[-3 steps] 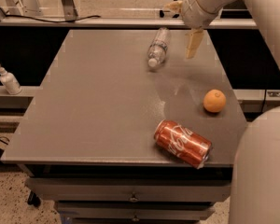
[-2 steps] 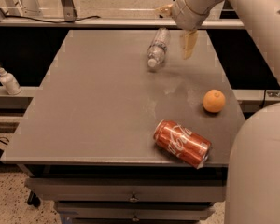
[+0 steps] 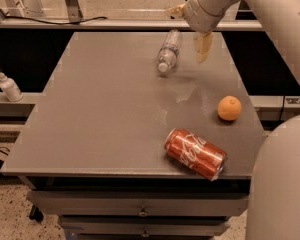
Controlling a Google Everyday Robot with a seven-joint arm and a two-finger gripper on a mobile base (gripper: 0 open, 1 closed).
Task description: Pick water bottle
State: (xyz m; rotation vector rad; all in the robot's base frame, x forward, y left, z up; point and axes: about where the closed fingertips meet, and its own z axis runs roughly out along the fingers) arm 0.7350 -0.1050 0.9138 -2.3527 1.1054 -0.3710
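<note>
Worktop (image 3: 100,109): grey, flat, with drawer fronts (image 3: 140,211) below its near edge.

Water bottle (image 3: 169,51): clear plastic, white cap. Lying on its side on the worktop close to the far edge and right of centre, cap end towards the near edge. Untouched.

Hand (image 3: 187,31): above the worktop's far edge, just right of the water bottle. Pale yellow fingers (image 3: 204,46) spread wide apart, one hanging down beside the bottle, the other pointing off past the far edge. Nothing gripped.

Orange (image 3: 229,108): on the worktop near the right edge, about midway along it.

Red can (image 3: 195,154): on its side on the worktop by the near right corner.

Pump-top bottle (image 3: 7,85): small, white, upright. Off the worktop, on a ledge beyond its left edge.
</note>
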